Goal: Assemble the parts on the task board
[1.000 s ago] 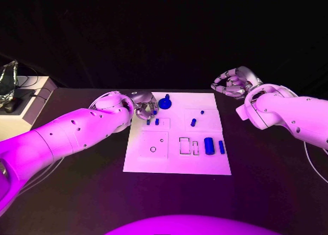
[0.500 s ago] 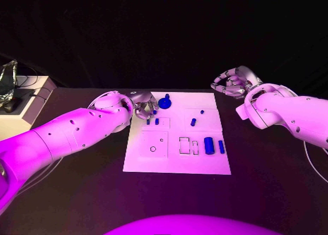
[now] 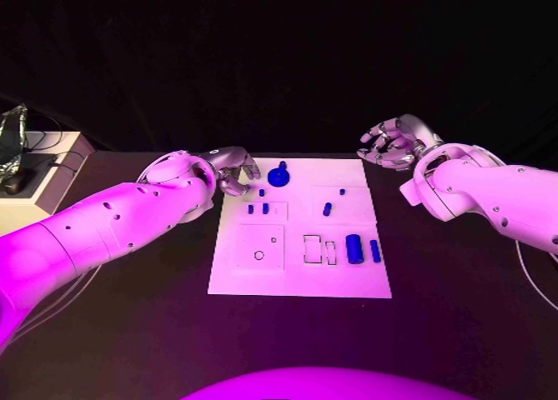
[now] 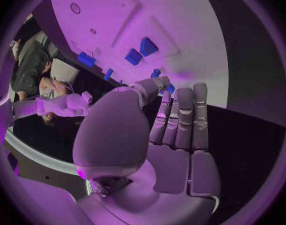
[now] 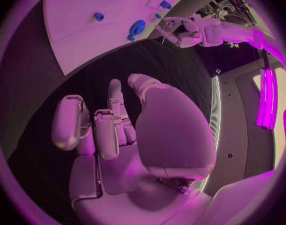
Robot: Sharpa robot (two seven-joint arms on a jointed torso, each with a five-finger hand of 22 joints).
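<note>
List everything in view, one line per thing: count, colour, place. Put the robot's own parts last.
task board: one, white, middle of the black table.
large part: one, blue, rounded, far left area of the board, beside the left hand.
small parts: several, blue, scattered across the far half of the board.
cylinders: two, blue, lying side by side near the board's right edge.
table: one, black, under everything.
box: one, white, off the table's far left, with dark items on top.
left hand: one, silver, at the board's far left corner, holding nothing, fingers apart.
right hand: one, silver, beyond the board's far right corner, fingers curled, holding nothing.
</note>
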